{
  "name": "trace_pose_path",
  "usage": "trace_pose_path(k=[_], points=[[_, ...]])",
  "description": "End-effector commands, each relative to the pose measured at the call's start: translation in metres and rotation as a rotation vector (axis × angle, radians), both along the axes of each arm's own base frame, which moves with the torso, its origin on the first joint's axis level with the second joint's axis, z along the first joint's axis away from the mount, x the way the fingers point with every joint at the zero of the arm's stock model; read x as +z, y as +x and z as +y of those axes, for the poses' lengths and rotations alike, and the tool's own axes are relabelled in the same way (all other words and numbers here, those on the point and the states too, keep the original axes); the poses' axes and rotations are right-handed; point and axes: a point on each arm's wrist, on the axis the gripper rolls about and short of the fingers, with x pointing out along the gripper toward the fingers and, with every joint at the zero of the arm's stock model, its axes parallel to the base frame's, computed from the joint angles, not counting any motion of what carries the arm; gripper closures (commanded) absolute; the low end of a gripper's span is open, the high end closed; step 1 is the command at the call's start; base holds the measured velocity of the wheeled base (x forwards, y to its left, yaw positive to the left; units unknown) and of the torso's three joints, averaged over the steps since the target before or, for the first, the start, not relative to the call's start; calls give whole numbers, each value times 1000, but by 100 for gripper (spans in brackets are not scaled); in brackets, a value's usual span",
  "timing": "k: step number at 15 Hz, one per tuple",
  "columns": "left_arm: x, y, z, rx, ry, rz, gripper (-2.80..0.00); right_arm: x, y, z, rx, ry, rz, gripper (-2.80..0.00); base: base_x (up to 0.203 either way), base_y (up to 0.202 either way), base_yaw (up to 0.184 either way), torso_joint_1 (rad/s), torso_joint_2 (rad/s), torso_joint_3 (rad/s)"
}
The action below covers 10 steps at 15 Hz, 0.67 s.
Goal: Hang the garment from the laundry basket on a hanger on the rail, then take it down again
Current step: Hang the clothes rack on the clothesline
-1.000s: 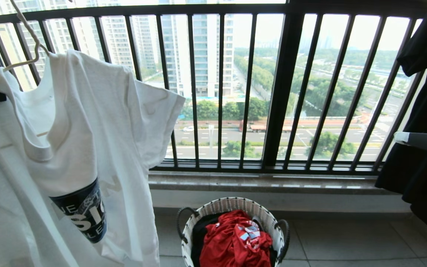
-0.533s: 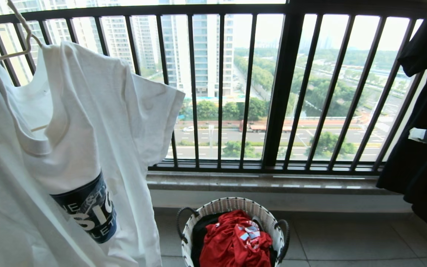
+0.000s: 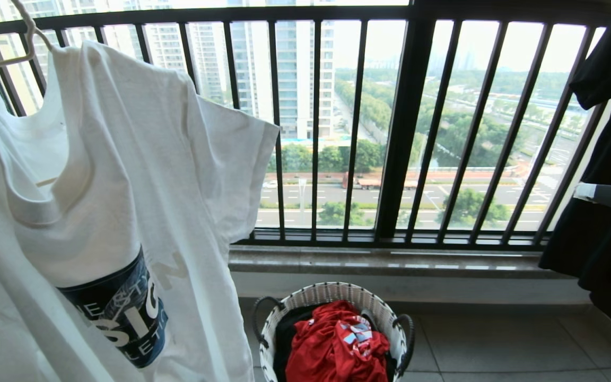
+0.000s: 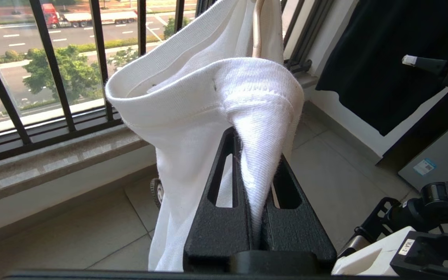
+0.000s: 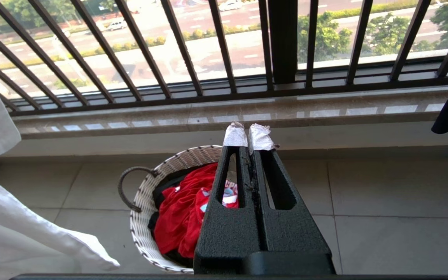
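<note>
T-shirt [image 3: 125,175]: white, draped on the hanger [image 3: 19,32], held up at the left before the window bars, clear of the basket [image 3: 332,334] on the floor. Left gripper [image 4: 253,163]: fingers clenched on the collar fabric, probably to carry shirt and hanger together. Rail: not in view. Right gripper [image 5: 248,140]: fingers pressed together, empty, waiting above the basket.

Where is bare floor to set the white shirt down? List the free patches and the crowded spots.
Free: the tiled floor right of the laundry basket, up to the black garment. Crowded: the basket, full of red clothing, and the left side, filled by the T-shirt in the left hand.
</note>
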Motion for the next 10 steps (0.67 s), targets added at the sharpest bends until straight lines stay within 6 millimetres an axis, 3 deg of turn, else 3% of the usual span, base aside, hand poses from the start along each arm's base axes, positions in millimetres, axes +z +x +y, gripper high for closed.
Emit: trace_pose_path(k=[1,10], points=[[0,-3,-5,-26,-12,4,0,-1,-1,0,-1,-13,3,0,0,0,0,0,0,0],[-2,-18,-23,-186,-104,15,0,-1,-22,-9,13,-23,-37,0,0,0,0,0,0,0]])
